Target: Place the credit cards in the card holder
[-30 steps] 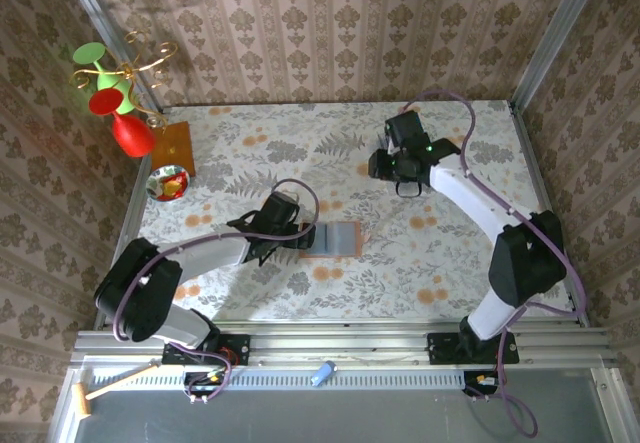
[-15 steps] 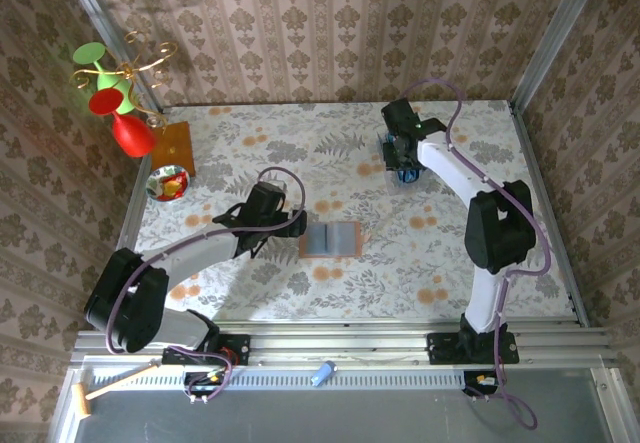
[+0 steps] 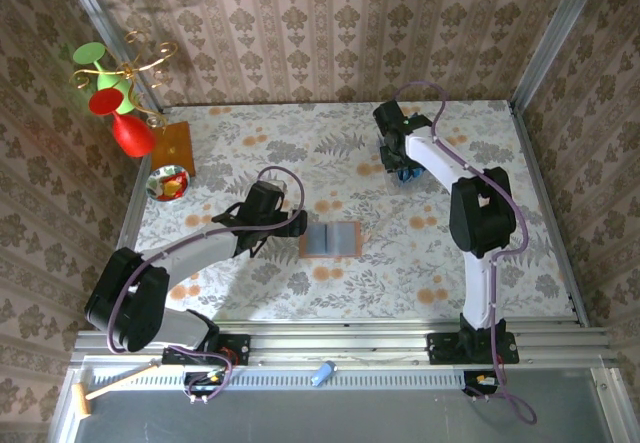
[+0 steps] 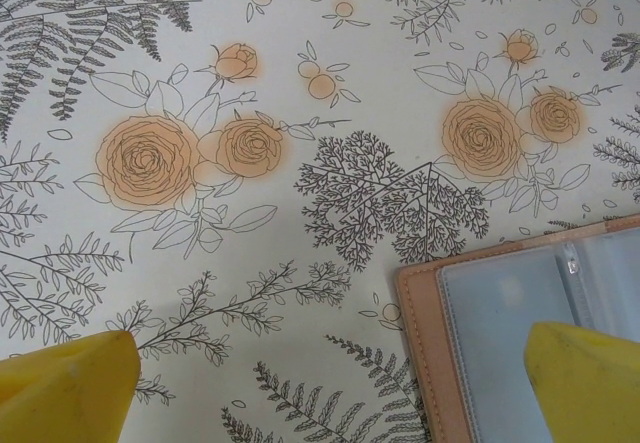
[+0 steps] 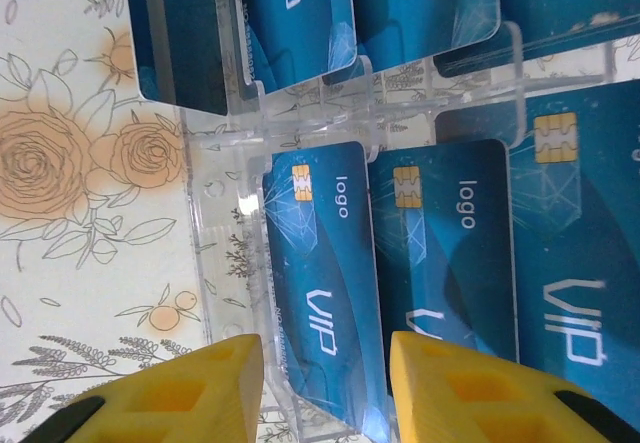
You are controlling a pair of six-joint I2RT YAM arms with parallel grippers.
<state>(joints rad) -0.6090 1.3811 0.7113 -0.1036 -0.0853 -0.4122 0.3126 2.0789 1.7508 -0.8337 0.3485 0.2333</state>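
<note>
right claw (image 5: 325, 388) open, holding nothing, credit cards (image 5: 318, 263) in the clear rack (image 5: 215, 253) just ahead; left claw (image 4: 335, 373) wide open, empty, card holder (image 4: 500, 333) by one finger

Both arms are the same build: the left arm (image 3: 190, 253) and right arm (image 3: 440, 158) have white links and chunky black joints, each with a loopy purple cable (image 3: 290, 175). Black bases (image 3: 205, 348). The left fingers (image 4: 70, 378) and right fingers (image 5: 170, 393) are blocky bright-yellow plastic.
</note>
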